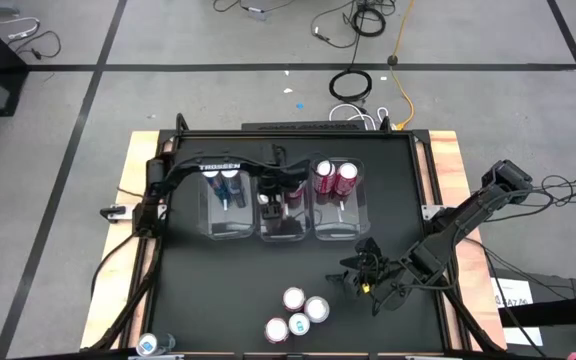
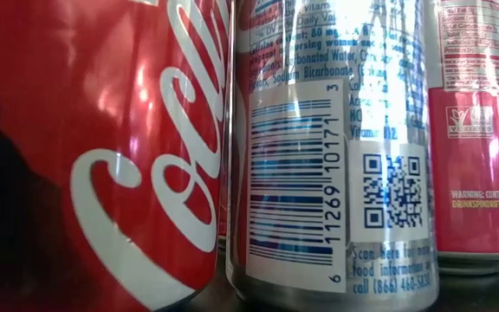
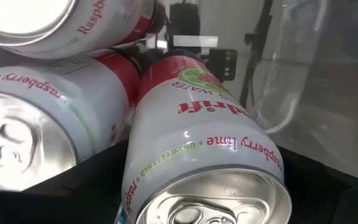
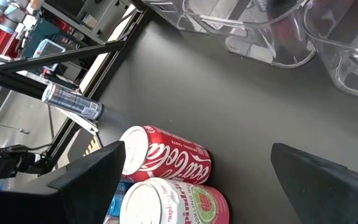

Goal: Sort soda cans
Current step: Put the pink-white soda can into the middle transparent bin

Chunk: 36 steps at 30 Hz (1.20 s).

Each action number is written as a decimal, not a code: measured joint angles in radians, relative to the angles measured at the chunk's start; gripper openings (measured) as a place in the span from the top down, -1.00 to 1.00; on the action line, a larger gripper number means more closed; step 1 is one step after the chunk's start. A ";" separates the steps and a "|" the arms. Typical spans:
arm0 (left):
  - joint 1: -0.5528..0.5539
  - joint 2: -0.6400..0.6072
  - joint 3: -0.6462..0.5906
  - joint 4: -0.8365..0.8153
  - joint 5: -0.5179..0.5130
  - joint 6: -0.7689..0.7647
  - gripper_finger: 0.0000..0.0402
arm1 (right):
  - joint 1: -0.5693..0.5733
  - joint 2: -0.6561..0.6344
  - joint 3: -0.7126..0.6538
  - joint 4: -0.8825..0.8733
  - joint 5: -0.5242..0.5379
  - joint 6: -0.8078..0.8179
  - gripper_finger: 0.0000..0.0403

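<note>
Left bin [image 1: 230, 215]: two blue cans [image 1: 224, 184] upright at its far end. My left fingers [image 1: 273, 196] reach down into the middle bin [image 1: 281, 232]; whether they are spread or pressed together, I cannot tell. Left wrist view: white raspberry-lime cans [image 3: 207, 155] lying close together, tops toward the lens.

Right bin [image 1: 336, 225]: two pink cans [image 1: 334, 177] upright at the far end.

Near middle of the counter [image 1: 208, 290]: a cluster of four cans [image 1: 296, 313] standing just beside one another. Right wrist view picks out a red can [image 4: 166, 155] and a pink-and-white can [image 4: 173, 202] in that cluster. One more blue can [image 1: 149, 345] sits at the near left corner.

My right fingers [image 1: 366, 275] hover over bare counter, right of the cluster, spread wide, holding nothing.
</note>
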State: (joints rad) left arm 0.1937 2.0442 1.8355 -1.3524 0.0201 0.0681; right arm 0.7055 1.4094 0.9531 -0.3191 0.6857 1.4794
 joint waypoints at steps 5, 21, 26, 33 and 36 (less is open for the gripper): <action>0.014 0.040 0.000 0.003 0.001 0.000 -0.71 | 0.001 0.000 0.000 0.001 -0.003 0.002 -0.97; 0.016 0.057 0.001 0.039 -0.002 -0.008 -0.71 | 0.001 0.000 0.000 -0.007 -0.006 -0.022 -0.97; 0.016 0.057 0.000 0.035 0.031 -0.011 -0.71 | 0.001 0.000 0.000 -0.008 -0.007 -0.028 -0.97; 0.014 0.057 -0.001 0.034 0.038 -0.033 -0.71 | 0.003 0.000 0.000 -0.008 -0.011 -0.032 -0.97; 0.014 0.057 -0.001 0.023 0.035 -0.036 -0.71 | 0.003 0.000 0.000 -0.008 -0.011 -0.033 -0.97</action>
State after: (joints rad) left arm 0.2077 2.1010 1.8344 -1.3298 0.0550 0.0322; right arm 0.7086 1.4094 0.9531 -0.3271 0.6750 1.4467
